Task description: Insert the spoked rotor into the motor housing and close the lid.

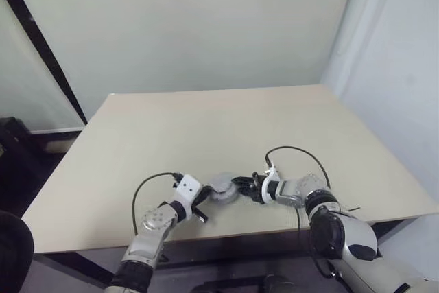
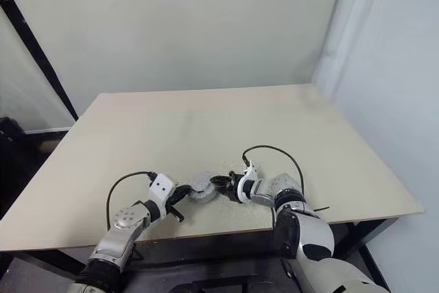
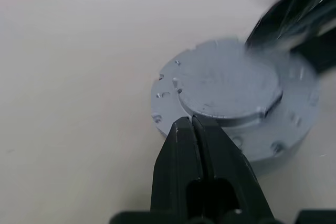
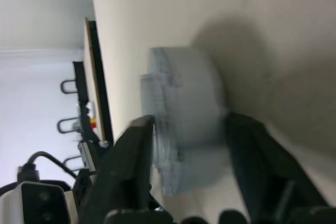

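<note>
The grey round assembly (image 1: pixel 223 188) is held just above the table (image 1: pixel 206 128) near its front edge, between the two grippers. Its upper face is a raised grey disc, apparently the lid (image 3: pixel 226 85), seated on a wider flanged body; no copper windings or spoked rotor are exposed.

The left gripper (image 3: pixel 191 125), fingers pressed together, rests its tips against the assembly's rim. The right gripper (image 4: pixel 189 124) straddles the assembly from the opposite side, one finger (image 4: pixel 131 161) above and one below, holding it.

Judgement: closing step in hand. Recommend the left tips brace the rim while the right squeezes evenly, square to the lid, avoiding tilt.
</note>
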`<control>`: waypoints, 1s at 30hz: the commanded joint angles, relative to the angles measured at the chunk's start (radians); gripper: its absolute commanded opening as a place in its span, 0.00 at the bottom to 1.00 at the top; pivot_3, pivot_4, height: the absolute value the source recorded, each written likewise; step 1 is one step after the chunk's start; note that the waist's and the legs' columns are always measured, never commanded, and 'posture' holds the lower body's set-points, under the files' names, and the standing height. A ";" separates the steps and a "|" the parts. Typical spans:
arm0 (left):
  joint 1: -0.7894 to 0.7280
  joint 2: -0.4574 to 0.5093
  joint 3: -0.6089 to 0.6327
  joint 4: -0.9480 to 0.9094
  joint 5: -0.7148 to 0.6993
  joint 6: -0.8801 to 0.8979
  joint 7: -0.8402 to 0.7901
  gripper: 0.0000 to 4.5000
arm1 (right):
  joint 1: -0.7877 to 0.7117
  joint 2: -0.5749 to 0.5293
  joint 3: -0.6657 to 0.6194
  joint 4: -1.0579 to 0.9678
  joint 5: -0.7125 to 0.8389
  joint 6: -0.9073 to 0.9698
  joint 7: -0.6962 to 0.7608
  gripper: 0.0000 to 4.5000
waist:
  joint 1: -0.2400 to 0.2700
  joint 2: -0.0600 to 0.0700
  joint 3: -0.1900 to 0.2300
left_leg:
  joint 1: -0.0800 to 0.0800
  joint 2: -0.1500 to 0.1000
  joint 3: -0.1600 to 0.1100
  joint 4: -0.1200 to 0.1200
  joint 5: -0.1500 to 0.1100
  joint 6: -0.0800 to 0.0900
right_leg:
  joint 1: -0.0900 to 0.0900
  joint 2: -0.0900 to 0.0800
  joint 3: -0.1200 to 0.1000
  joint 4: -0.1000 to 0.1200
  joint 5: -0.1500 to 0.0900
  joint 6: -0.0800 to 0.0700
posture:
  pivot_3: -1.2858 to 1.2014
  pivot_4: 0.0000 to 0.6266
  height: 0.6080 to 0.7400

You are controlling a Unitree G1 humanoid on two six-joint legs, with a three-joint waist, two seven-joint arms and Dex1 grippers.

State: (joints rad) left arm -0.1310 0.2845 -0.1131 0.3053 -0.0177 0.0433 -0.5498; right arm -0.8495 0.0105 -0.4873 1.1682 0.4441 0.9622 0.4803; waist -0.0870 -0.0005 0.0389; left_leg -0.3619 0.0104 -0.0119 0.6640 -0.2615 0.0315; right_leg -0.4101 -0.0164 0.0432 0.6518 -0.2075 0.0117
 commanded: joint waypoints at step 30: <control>0.154 -0.019 0.420 -0.456 -0.572 0.607 0.042 0.98 | 0.046 0.035 0.036 -0.153 0.112 0.142 0.055 0.27 | -0.020 0.000 0.002 | -0.002 0.002 0.000 -0.015 0.000 0.001 | -0.004 0.001 -0.001 -0.011 0.001 0.002 | 0.52 0.00 1.00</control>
State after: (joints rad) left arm 0.0244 0.2764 0.2562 -0.0806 -0.5052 0.6064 -0.5296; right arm -0.7994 0.0264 -0.4503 1.0711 0.5136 1.0676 0.5215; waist -0.1070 -0.0008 0.0405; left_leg -0.3652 0.0126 -0.0121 0.6489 -0.2617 0.0320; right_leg -0.4145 -0.0149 0.0421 0.6403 -0.2062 0.0142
